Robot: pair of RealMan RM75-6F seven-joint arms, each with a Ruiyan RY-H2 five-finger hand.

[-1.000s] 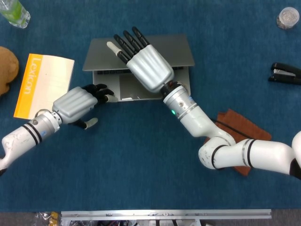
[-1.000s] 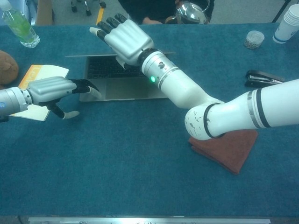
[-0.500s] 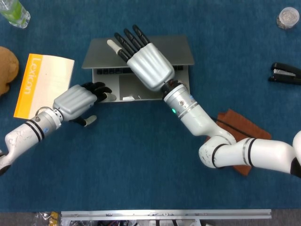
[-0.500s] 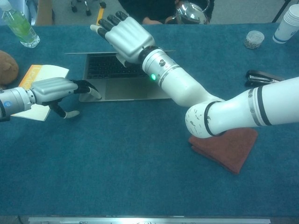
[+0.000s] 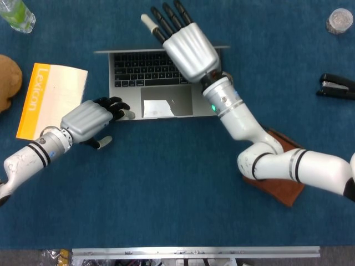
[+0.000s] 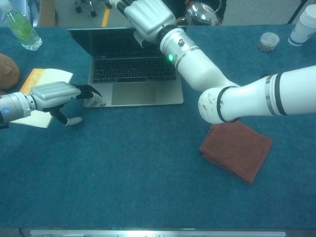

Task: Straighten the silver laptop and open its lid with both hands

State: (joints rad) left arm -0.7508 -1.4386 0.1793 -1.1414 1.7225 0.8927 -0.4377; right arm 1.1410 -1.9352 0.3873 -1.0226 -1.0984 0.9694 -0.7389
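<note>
The silver laptop (image 5: pixel 166 101) lies square to the table edge with its lid standing open, and the keyboard (image 6: pixel 133 69) and dark screen (image 6: pixel 106 42) show. My right hand (image 5: pixel 186 39) is at the lid's top edge right of centre, fingers straight and spread, reaching past the edge; in the chest view the right hand (image 6: pixel 148 15) rests against the top of the lid. My left hand (image 5: pixel 91 119) lies at the laptop's front-left corner, its dark fingertips (image 6: pixel 94 98) pressing down on the base, thumb apart and off the laptop.
A yellow booklet (image 5: pixel 52 94) lies left of the laptop beside a brown soft object (image 5: pixel 8 80). A green bottle (image 5: pixel 16 14) stands far left. A rust cloth (image 6: pixel 237 150) lies under my right forearm. A black stapler (image 5: pixel 337 87), a small jar (image 5: pixel 339 21) and paper cups (image 6: pixel 305 22) are at the right.
The lid has swung from partly raised to upright, uncovering the whole keyboard. My right hand moved up and away with the lid's edge. The left hand stayed on the front-left corner.
</note>
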